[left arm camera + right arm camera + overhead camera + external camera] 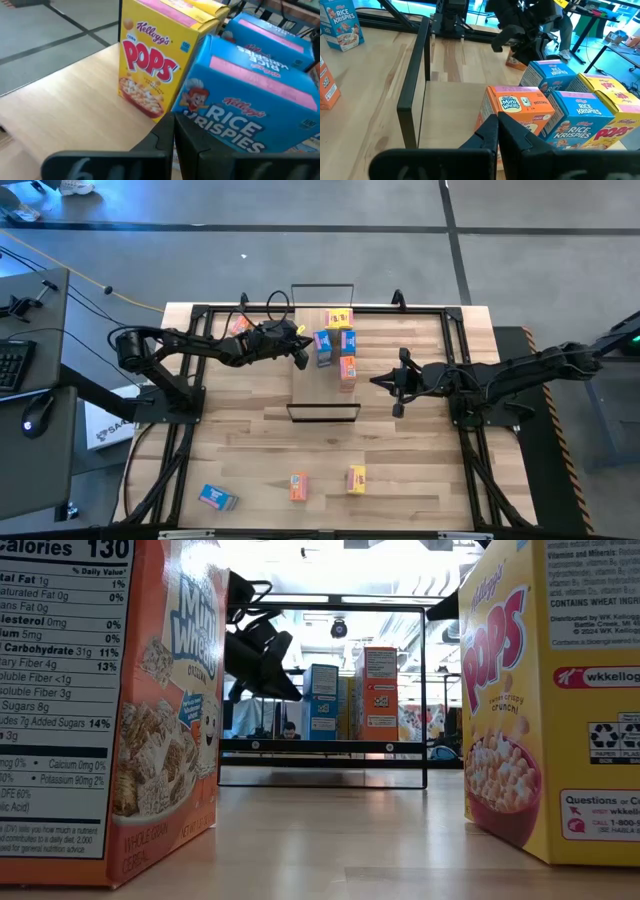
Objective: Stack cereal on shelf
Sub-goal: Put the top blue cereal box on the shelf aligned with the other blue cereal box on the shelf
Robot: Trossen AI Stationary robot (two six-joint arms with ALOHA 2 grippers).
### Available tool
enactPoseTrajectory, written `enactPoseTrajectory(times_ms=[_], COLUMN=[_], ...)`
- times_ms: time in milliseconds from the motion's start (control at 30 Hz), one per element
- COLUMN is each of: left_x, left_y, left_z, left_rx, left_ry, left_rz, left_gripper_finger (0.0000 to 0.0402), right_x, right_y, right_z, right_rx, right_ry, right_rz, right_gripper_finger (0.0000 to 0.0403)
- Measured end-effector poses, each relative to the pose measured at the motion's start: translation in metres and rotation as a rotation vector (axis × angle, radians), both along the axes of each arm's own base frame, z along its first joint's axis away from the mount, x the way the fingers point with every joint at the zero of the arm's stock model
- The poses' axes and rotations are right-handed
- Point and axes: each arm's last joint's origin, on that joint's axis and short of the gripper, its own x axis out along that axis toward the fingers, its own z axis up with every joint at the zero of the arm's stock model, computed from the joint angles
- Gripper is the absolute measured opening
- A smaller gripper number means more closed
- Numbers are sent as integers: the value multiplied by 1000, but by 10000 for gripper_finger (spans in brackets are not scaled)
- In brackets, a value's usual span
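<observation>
Both hands pinched together and empty, left hand (301,360) at the shelf's (308,385) nine o'clock edge, right hand (378,380) at three o'clock beside the standing boxes (337,343), so next looks like nudging the left blue box on the shelf straight with the left hand.

Cereal (337,343) on shelf (322,388), right side.

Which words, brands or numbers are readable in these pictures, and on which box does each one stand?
"Kellogg's CORN POPS": yellow Corn Pops box.
"Kellogg's RICE KRISPIES": blue Rice Krispies box.
"MINI WHEATS": orange Mini-Wheats box.
"Calories 130", "Total Carbohydrate 31g 11%": side panel of the near orange box.
"POPS", "CONTAINS WHEAT INGRE...": near yellow box.
Fine print elsewhere is too small to read.
</observation>
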Motion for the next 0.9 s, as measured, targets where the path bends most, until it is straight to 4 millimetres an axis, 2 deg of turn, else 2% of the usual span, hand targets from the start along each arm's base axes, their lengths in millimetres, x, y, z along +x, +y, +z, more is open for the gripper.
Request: enactPoseTrajectory(times_ms=[233,533,733,900], left_x=[6,8,12,11], left_y=[2,1,-9,-16], left_z=[-10,-6,-7,-15], left_rx=[-14,-37,-56,-75], left_ry=[-27,-82,-79,1], left_rz=[-6,-22,-46,-21], left_gripper_finger=[5,5,5,5], right_x=[0,0,0,0], right_y=[0,0,0,0], right_z=[0,0,0,0], right_rx=[0,0,0,0], right_ry=[-1,-1,-1,-1], right_rz=[0,0,0,0], right_gripper_finger=[0,0,0,0])
